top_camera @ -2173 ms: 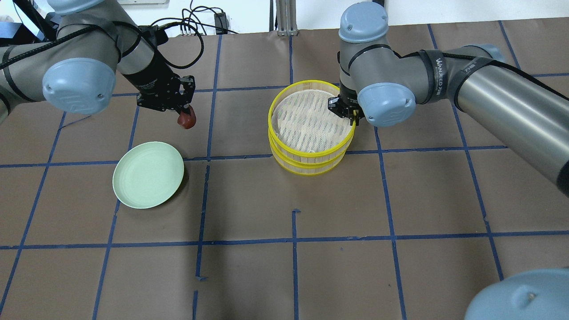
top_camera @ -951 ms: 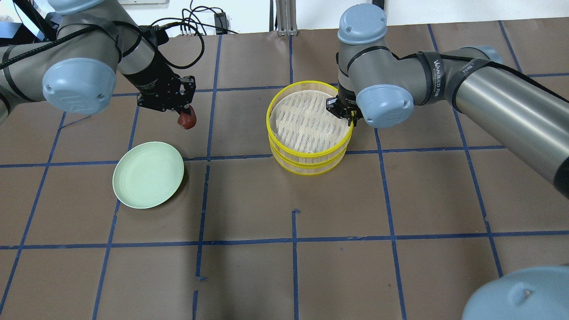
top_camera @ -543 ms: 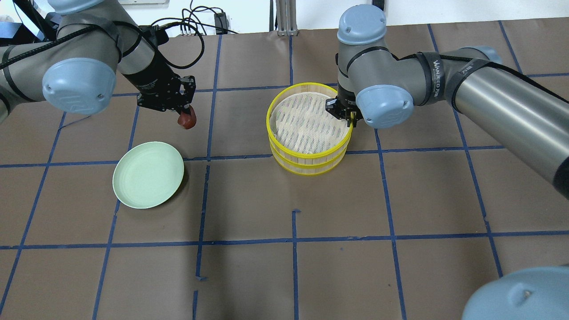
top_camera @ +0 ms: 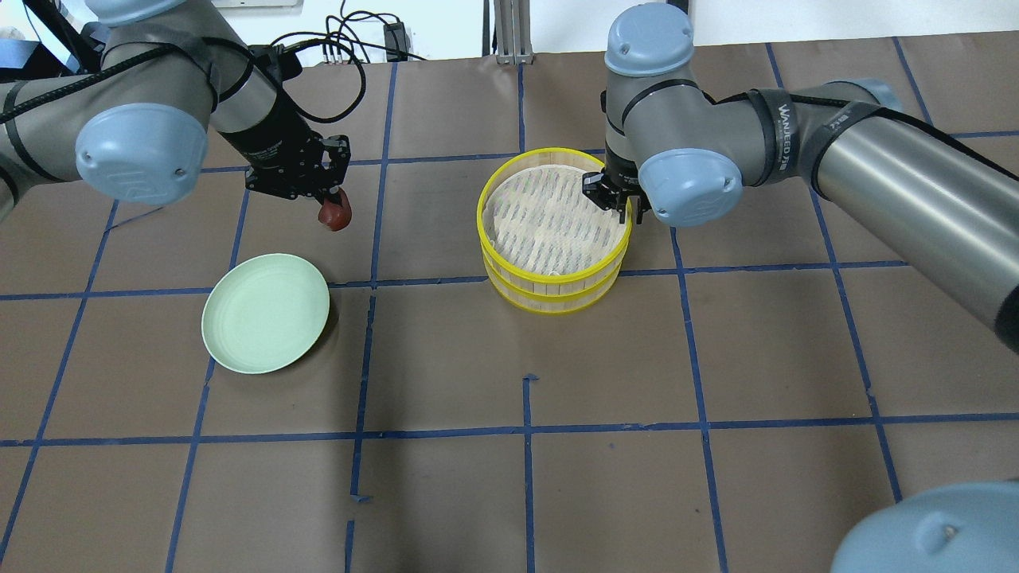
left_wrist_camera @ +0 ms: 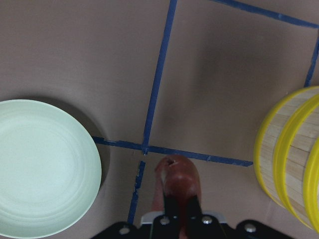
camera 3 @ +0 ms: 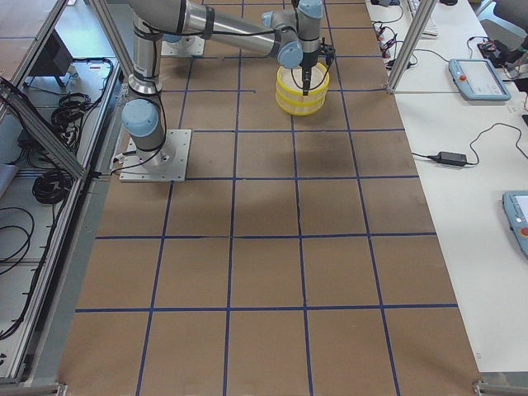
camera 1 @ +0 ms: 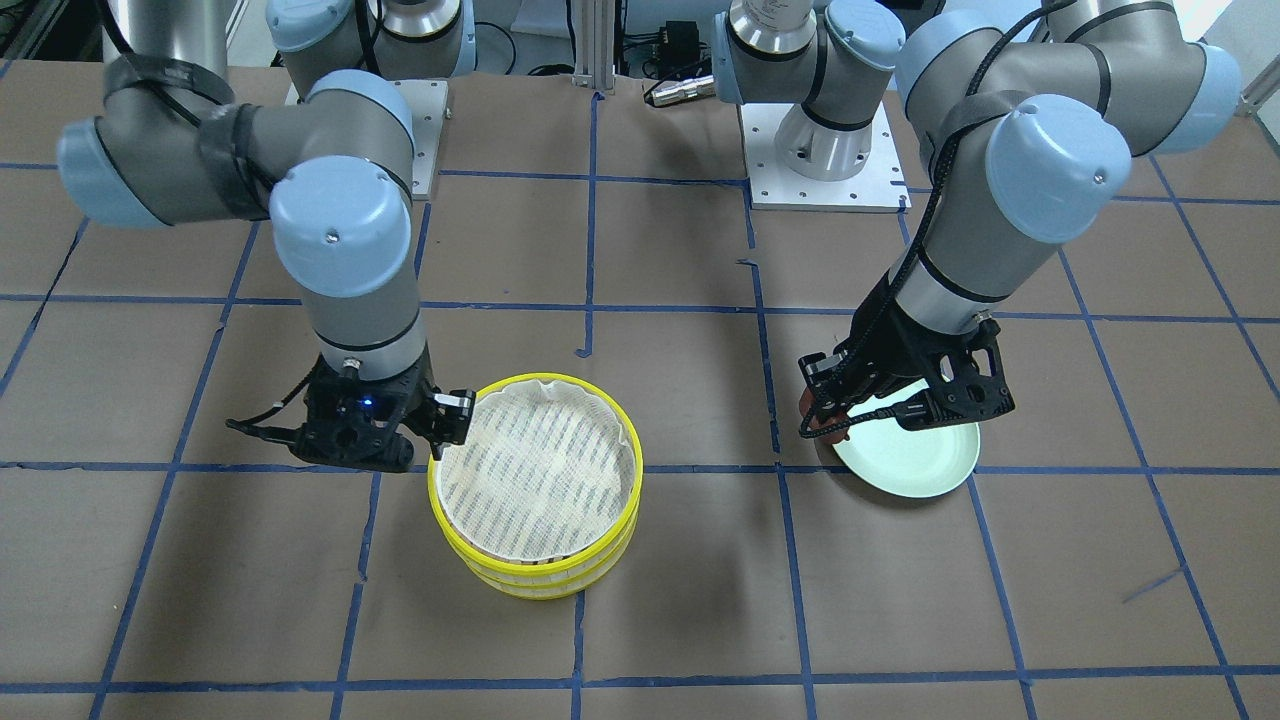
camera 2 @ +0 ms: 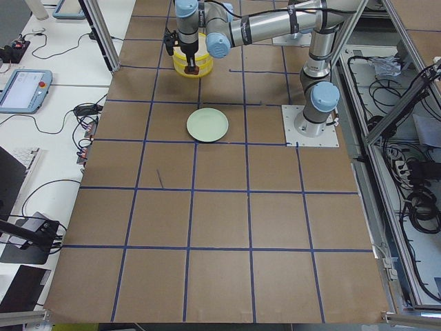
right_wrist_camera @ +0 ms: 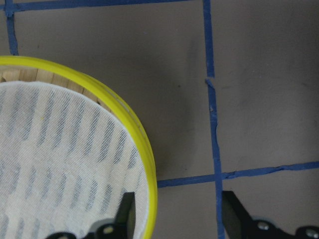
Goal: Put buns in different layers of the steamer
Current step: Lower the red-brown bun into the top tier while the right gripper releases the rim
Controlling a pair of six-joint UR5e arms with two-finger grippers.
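Brown tabletop gridded in blue tape, white side benches, cables.

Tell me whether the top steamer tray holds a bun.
Empty: the top tray shows only its white cloth; the red bun is in the left gripper.

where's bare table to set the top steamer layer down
Barest: the table's robot-side half, before the plate and steamer stack. The strip between them is free too. Crowded: the stack's rim at the right gripper, and beyond the plate, where the left gripper holds the red-brown bun.
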